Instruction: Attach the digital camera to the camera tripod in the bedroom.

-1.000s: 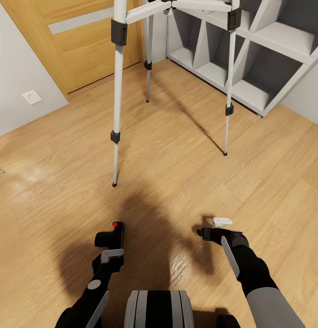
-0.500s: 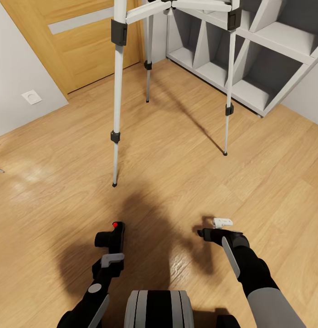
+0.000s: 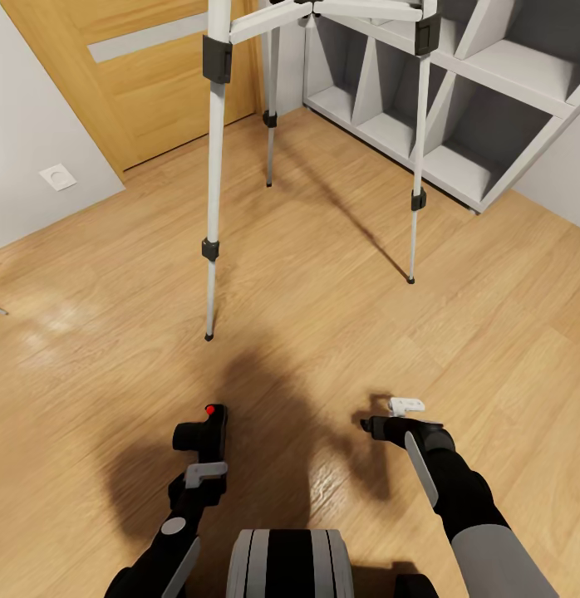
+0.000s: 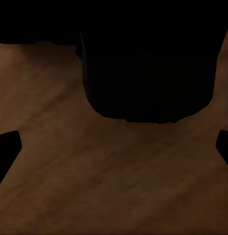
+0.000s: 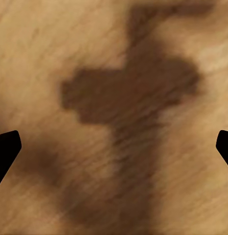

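Digital camera lies on floor just ahead of open, empty left pincer; right pincer is spread, empty. Camera should be grasped with left pincer first.

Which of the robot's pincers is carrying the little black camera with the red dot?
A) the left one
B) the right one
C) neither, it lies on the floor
C: the digital camera lies on the floor, while neither pincer holds anything.

Light wood floor, wooden door, white cube shelves
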{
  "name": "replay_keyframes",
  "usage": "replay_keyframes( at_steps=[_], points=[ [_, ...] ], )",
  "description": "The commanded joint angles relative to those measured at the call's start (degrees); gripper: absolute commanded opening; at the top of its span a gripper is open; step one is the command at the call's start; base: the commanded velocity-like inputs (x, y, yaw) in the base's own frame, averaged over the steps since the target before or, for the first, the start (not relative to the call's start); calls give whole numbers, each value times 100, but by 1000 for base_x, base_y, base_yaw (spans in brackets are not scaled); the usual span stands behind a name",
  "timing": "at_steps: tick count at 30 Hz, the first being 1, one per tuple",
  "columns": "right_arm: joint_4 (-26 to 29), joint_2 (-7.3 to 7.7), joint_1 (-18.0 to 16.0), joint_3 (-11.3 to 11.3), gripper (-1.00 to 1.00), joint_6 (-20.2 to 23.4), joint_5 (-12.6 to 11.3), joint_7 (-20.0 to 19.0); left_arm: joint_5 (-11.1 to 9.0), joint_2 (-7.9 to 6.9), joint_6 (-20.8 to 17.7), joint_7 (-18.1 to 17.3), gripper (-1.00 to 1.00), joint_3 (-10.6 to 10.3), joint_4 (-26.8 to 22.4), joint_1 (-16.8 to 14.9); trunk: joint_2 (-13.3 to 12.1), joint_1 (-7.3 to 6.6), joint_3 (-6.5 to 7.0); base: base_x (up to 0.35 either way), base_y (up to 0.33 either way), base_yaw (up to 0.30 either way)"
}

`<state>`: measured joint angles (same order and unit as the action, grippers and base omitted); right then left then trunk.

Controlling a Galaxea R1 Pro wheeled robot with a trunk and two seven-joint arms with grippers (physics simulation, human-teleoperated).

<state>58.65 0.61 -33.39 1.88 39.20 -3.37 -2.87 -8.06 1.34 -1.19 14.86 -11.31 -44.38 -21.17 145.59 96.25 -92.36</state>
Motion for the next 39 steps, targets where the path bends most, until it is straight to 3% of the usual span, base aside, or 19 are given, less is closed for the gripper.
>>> replay_keyframes(
  at_steps=[1, 21, 39],
  points=[
    [7, 0, -1, 7, 100, 27, -33, -7, -61, -4, -13, 43, 100, -27, -6, -2, 1, -1, -3, 0, 0, 0],
    [7, 0, -1, 5, 100, 27, -25, -11, -61, 70, 5, 43, 100, -29, -28, -2, 1, -1, -3, 2, 0, 0],
    [7, 0, -1, 5, 100, 27, -24, -12, -62, 77, 5, 52, 100, -29, 15, -2, 1, -1, -3, 89, 0, 0]
  ],
)
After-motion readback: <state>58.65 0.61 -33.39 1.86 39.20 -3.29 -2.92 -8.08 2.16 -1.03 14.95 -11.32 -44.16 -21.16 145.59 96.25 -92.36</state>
